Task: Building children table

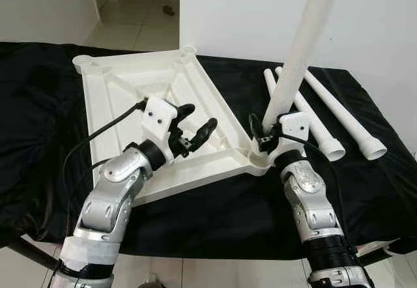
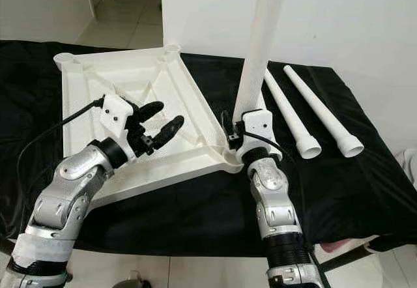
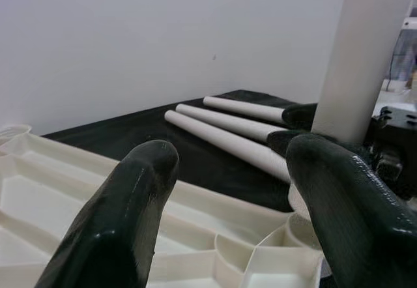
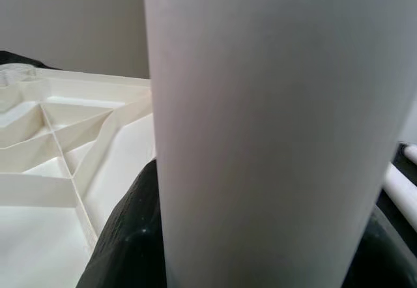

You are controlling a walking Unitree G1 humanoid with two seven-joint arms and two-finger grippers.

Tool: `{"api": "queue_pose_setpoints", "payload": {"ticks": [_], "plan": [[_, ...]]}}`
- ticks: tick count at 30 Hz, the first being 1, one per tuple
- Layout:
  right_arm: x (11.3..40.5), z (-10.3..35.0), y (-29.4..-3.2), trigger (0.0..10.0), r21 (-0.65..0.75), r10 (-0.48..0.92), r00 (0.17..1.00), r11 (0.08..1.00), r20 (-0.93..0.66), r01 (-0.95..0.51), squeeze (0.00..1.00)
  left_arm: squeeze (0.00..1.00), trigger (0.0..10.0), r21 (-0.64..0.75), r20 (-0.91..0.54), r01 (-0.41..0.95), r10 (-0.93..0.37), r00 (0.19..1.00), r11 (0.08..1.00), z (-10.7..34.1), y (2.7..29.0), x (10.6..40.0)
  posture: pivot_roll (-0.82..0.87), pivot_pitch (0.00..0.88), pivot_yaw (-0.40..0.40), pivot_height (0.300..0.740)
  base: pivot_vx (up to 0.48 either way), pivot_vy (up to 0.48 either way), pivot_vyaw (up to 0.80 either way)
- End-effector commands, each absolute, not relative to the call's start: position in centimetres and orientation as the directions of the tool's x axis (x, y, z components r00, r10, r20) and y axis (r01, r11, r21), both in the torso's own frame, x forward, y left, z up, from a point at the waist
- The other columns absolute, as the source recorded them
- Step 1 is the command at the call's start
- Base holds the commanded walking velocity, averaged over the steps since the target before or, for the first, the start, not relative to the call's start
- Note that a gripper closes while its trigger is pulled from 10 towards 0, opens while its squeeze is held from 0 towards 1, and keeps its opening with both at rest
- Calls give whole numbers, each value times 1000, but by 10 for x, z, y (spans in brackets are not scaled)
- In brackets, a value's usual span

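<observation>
The white tabletop lies upside down, ribs up, on the black-draped desk, toward its left side. A white leg stands upright in the tabletop's corner socket nearest the right gripper. The right gripper has its jaws clamped on that leg low down. The left gripper hovers over the tabletop's ribbed underside, jaws apart. Three spare legs lie side by side toward the desk's right edge.
</observation>
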State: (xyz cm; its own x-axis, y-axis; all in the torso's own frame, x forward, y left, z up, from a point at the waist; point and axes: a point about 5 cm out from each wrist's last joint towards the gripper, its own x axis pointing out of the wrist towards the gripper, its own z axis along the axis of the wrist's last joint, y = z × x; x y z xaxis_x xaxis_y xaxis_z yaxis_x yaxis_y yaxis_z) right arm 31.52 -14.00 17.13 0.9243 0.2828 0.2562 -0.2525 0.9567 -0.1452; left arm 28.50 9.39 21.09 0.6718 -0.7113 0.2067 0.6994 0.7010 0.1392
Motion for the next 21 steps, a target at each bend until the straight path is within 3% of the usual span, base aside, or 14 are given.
{"api": "queue_pose_setpoints", "payload": {"ticks": [1, 5, 10, 21], "plan": [[317, 175, -139, 10000, -167, 352, 901, 933, 252, -318, 0, 0, 10000, 181, 180, 741, -763, 621, 647, 213, 84, 286, 105, 29, -64, 740, 0, 0, 0], [317, 177, -137, 10000, -183, 405, 880, 912, 247, -368, 0, 0, 10000, 190, 173, 759, -783, 598, 622, 215, 80, 288, 106, 31, -66, 740, 0, 0, 0], [314, 172, -130, 10000, -224, 566, 808, 819, 165, -528, 0, 0, 10000, 167, 220, 851, -860, 460, 498, 241, 62, 288, 113, 28, -76, 740, 0, 0, 0], [313, 168, -127, 10000, -266, 665, 742, 734, 90, -625, 0, 0, 10000, 204, 233, 917, -927, 293, 341, 269, 48, 290, 105, 20, -76, 740, 0, 0, 0]]}}
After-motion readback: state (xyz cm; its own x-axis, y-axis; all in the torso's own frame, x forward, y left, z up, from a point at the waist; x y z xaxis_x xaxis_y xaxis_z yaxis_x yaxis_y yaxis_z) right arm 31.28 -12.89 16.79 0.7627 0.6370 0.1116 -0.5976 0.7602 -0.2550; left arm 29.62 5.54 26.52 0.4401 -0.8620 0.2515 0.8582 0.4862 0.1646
